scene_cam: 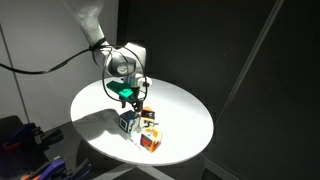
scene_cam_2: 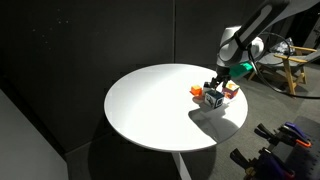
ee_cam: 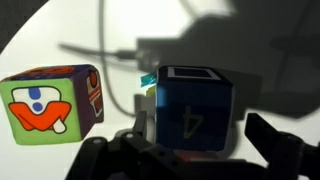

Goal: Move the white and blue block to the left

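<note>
Gripper (scene_cam: pixel 129 104) low over blue-white block (scene_cam: pixel 127 122), jaws wide, nothing held, orange cube (ee_cam: pixel 50 105) close beside, all on white round table (scene_cam_2: pixel 140 110)

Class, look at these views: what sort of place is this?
Probably a robotics lab or test studio: black backdrop on some sides, one round white table, and a cabled robot arm reaching over it.

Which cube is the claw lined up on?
The white and blue block with the light 4, centred below the open claw; the orange-and-white cube sits off to one side.
</note>
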`<action>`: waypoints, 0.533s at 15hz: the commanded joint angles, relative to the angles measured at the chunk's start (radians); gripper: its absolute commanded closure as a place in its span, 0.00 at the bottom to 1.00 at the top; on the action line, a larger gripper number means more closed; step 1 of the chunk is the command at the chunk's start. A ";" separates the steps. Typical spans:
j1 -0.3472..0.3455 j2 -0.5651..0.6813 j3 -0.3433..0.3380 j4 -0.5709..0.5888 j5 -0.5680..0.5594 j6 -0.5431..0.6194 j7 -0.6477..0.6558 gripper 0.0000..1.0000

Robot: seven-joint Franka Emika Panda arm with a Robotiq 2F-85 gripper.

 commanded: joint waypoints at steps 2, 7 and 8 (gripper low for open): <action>-0.003 0.051 0.005 0.048 -0.012 0.005 0.020 0.00; -0.004 0.085 0.004 0.070 -0.014 0.005 0.020 0.00; -0.004 0.090 0.004 0.073 -0.015 0.006 0.020 0.00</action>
